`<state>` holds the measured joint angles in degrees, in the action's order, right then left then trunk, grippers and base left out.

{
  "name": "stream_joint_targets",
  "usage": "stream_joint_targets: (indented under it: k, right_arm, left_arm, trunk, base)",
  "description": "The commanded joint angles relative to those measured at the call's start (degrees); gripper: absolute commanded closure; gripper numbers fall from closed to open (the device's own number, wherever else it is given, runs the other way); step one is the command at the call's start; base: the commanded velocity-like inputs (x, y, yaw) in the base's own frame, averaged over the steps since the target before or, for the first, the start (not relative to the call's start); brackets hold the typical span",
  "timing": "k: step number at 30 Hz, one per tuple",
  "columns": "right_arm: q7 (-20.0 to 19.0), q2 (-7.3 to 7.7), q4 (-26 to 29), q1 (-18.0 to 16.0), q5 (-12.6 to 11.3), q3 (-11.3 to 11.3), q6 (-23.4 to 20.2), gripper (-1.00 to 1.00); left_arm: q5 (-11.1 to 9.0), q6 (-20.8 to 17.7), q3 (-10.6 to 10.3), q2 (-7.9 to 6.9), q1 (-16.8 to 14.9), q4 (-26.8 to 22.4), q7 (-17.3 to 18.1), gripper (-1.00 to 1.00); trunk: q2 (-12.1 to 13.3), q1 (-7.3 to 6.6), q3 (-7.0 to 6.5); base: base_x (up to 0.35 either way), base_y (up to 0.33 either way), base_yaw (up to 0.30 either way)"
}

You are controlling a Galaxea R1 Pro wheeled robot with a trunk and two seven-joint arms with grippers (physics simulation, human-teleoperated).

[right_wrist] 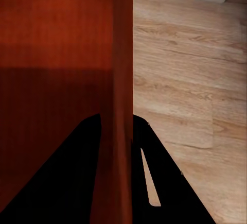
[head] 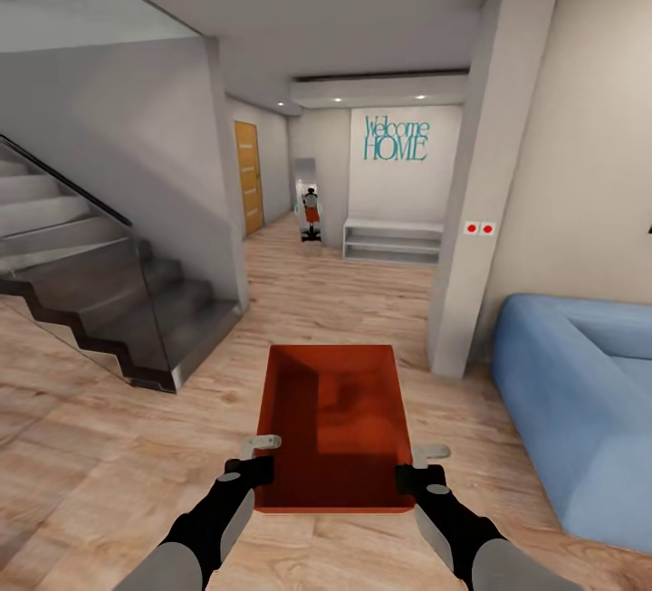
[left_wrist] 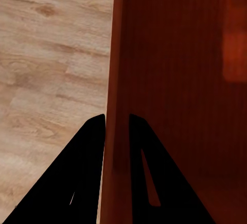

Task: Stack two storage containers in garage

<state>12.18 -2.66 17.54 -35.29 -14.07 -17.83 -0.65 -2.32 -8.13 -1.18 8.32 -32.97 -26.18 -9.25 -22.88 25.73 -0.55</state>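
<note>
Head view: I carry one bin [head: 335, 424] over living-room planks, hallway ahead.
Left end effector [head: 261, 457]: clamped on left wall.
Right end effector [head: 418, 466]: clamped on right wall.
Axis: long side points forward, between both arms.

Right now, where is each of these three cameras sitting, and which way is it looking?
Head view: on the robot's head, looking forward and down past both forearms at the red-orange container, staircase and blue sofa.
Left wrist view: by the left gripper, its fingers astride a container wall.
Right wrist view: by the right gripper, astride the opposite wall.
All three show the container and wood-plank floor.
</note>
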Motion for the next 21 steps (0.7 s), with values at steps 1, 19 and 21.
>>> stream_joint_targets:
  k: [1, 19, 21]
  right_arm:
    - [-0.1, 0.03, 0.2, 0.0, -0.8, 0.7, -0.1, 1.0]
    - [0.0, 0.09, 0.2, 0.0, -0.8, 0.7, 0.1, 1.0]
    - [0.1, 0.08, 0.2, 0.0, -0.8, 0.7, 0.1, 1.0]
  left_arm:
    - [0.6, -0.4, 1.6, -0.39, 0.0, -0.2, -3.5, 1.0]
    - [0.7, -0.4, 1.6, -0.41, 0.0, -0.2, -3.5, 1.0]
    - [0.7, -0.4, 1.6, -0.41, 0.0, -0.2, -3.5, 1.0]
  trunk:
    - [0.0, 0.05, 0.02]
    - [0.0, 0.05, 0.02]
    - [0.0, 0.05, 0.02]
  base:
    - [0.323, 0.0, 0.0]
    - [0.323, 0.0, 0.0]
    - [0.323, 0.0, 0.0]
